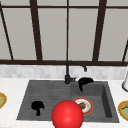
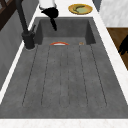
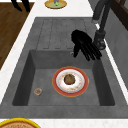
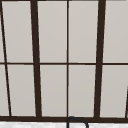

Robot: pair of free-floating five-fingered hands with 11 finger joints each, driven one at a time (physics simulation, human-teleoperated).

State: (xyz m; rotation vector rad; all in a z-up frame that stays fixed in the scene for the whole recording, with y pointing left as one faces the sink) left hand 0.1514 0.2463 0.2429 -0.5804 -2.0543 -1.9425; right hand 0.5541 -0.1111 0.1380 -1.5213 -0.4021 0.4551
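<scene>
- Over the back edge of the sink's [image 1: 110, 110] deep basin, just right of the black faucet [image 1: 68, 75], the right hand [image 1: 84, 82] hangs in the front view as a dark curved shape, holding nothing.
- From the right side view that same right hand [image 3: 83, 46] shows more: its fingers [image 3: 91, 53] are straight and spread, pointing down toward the basin, beside the faucet's [image 3: 100, 37] round base.
- Down in the basin lies a round plate [image 3: 70, 81] with an orange-red rim and white centre, a brown lump of food [image 3: 69, 79] on it; the hand is above and behind it, apart from it.
- The right side view best gives the small round scrap [image 3: 37, 91] on the basin floor near the front left corner.
- At the left, the left hand [image 1: 37, 106] floats in front of the counter; I cannot tell how its fingers stand.
- Seen from the left side, the drainboard's [image 2: 65, 77] long parallel grooves and speckled grey stone surface show plainly, with the plate's [image 2: 59, 43] rim peeking over the basin edge.
- A glossy red ball [image 1: 67, 115] sits at the front edge in the front view.
- Yellow-rimmed bowls [image 1: 123, 110] rest on the white table at both ends.
</scene>
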